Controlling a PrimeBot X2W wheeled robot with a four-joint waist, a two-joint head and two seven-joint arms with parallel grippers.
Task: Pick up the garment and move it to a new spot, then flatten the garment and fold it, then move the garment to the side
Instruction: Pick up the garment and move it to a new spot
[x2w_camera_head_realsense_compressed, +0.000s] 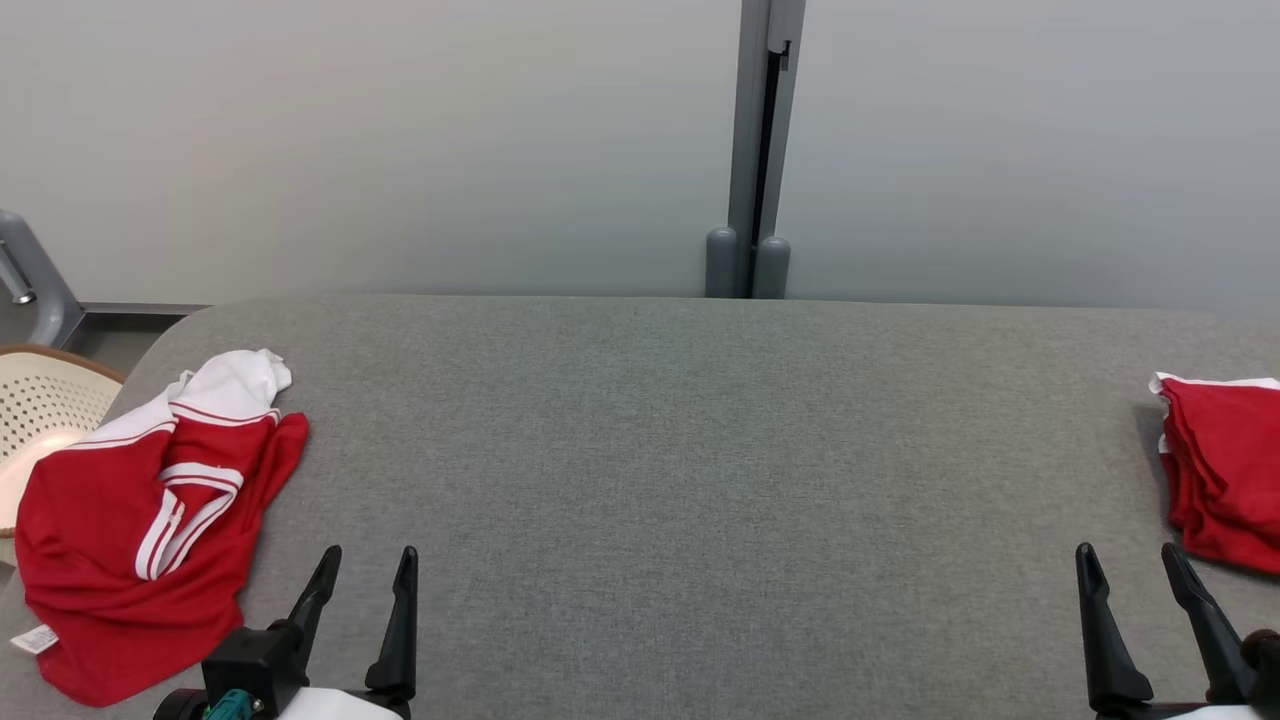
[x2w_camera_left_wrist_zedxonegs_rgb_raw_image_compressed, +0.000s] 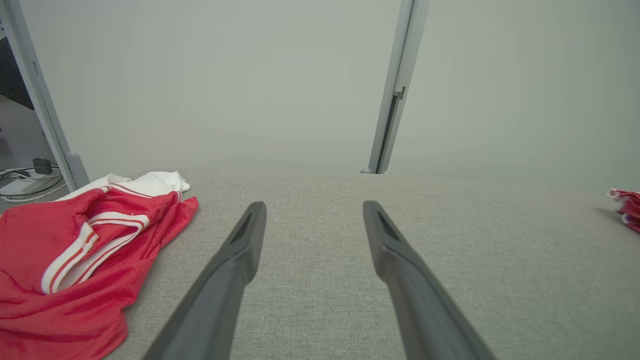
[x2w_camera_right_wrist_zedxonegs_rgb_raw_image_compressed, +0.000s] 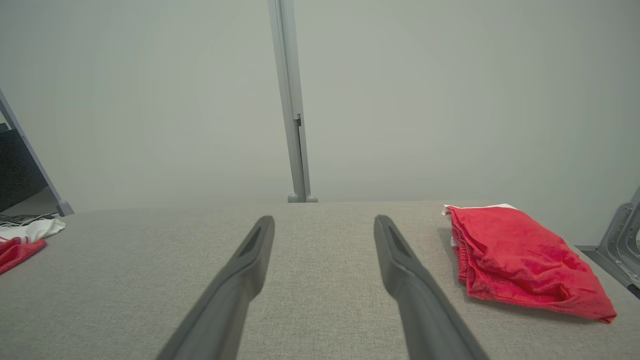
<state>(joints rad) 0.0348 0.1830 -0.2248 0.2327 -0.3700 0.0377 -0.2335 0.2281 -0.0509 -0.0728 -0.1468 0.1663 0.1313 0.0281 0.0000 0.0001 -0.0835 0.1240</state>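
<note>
At lower left of the head view, the garment (x2w_camera_head_realsense_compressed: 130, 540), red with white trim, lies crumpled on the grey table (x2w_camera_head_realsense_compressed: 680, 450); a white tag (x2w_camera_head_realsense_compressed: 35, 640) at its hem is too small to read. The left gripper (x2w_camera_head_realsense_compressed: 370, 552) just beside it and the right gripper (x2w_camera_head_realsense_compressed: 1125, 550) at lower right both have fingers spread apart, holding nothing. A folded red pile (x2w_camera_head_realsense_compressed: 1225, 480) sits at the right edge.
</note>
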